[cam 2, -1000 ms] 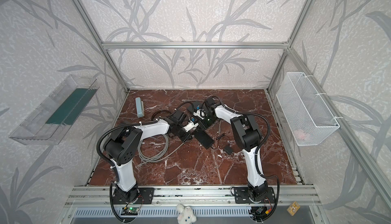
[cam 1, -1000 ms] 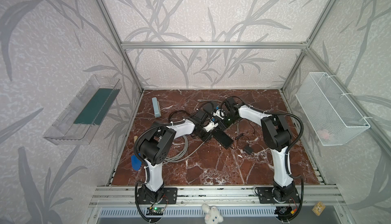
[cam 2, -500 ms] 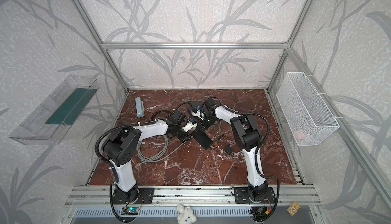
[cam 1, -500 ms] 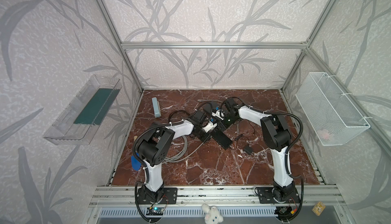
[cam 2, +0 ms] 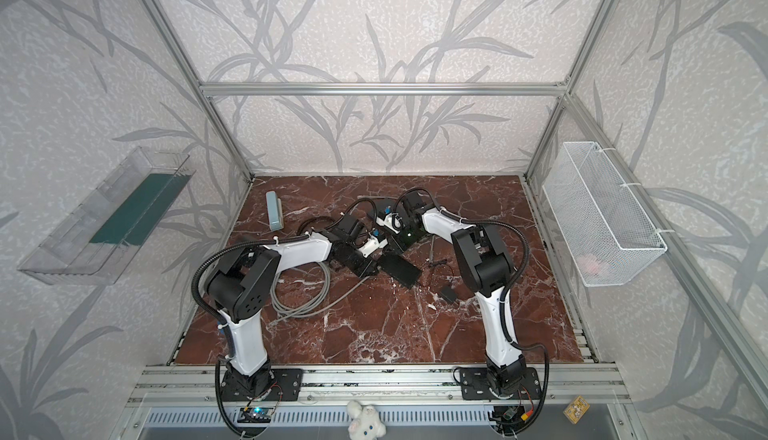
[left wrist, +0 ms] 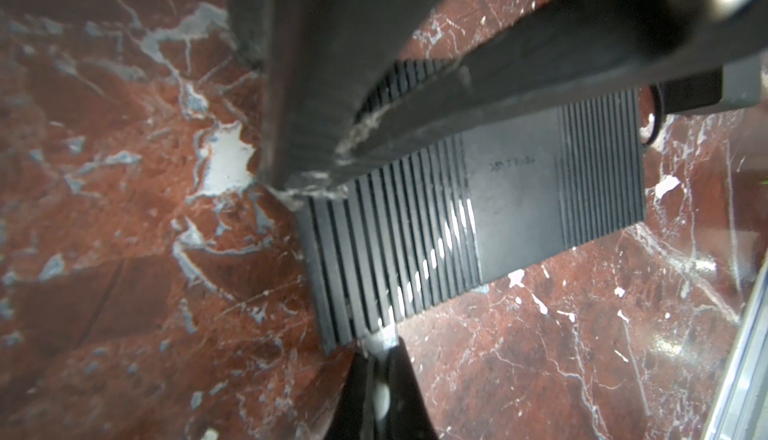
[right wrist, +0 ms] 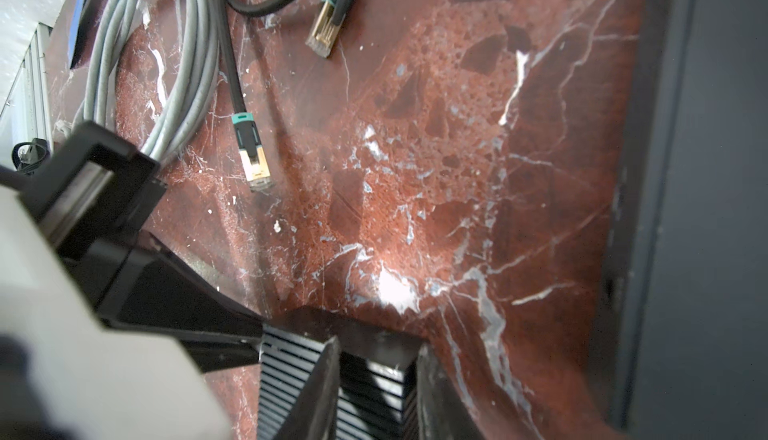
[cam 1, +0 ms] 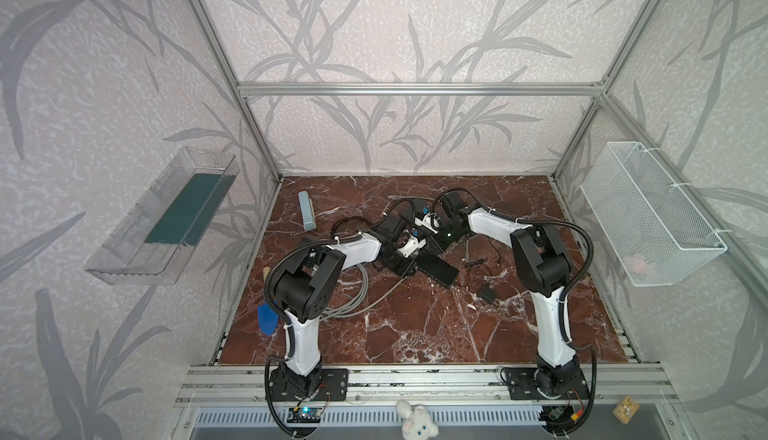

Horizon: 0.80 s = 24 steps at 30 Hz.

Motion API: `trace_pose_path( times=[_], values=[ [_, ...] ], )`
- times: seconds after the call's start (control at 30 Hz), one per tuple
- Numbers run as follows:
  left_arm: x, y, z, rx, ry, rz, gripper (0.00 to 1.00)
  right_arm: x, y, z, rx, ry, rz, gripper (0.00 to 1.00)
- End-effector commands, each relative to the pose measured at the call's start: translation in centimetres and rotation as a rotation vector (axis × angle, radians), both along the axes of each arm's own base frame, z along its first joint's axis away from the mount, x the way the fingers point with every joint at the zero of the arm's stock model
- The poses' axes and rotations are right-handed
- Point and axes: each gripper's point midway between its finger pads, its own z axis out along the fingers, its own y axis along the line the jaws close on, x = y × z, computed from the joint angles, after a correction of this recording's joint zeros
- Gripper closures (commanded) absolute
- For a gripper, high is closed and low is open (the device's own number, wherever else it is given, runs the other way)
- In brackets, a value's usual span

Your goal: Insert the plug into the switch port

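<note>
Black switch (cam 1: 438, 271) — turned slightly since before | left end effector (left wrist: 378, 359) pinching plug (left wrist: 384, 336) | right end effector (right wrist: 376, 348) clamping switch

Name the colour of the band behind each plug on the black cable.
Teal band, clearest in the right wrist view.

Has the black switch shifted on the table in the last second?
Yes: the switch has turned slightly beside the black adapter in a top view.
</note>
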Motion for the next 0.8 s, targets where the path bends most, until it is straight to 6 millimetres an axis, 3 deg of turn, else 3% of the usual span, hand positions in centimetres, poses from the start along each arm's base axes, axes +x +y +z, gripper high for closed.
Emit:
trace_pose_path(
  times=[0.0,0.07,0.2,0.33,0.53,0.77],
  values=[
    [8.4,-4.7,4.4,-0.199,-0.356,0.051,0.92,-11.4,3.2,-3.2,0.014,0.346,0.194,0.69],
    [8.3,-4.6,4.6,-0.188,-0.350,0.053,0.90,-10.5,2.8,-3.0,0.016,0.347,0.154,0.67],
    [7.3,-3.3,5.1,-0.143,-0.331,0.079,0.85,-5.7,0.6,-2.4,-0.013,0.294,-0.021,0.62],
    [5.8,-1.9,5.2,-0.097,-0.293,0.101,0.77,-1.2,-1.3,0.1,0.016,0.261,-0.162,0.57],
    [3.9,0.0,5.6,-0.051,-0.261,0.125,0.66,1.1,-2.4,2.6,0.067,0.223,-0.227,0.51],
    [4.8,2.0,7.7,0.000,-0.284,0.202,0.59,3.1,-4.4,3.3,0.063,0.221,-0.316,0.50]
  ],
)
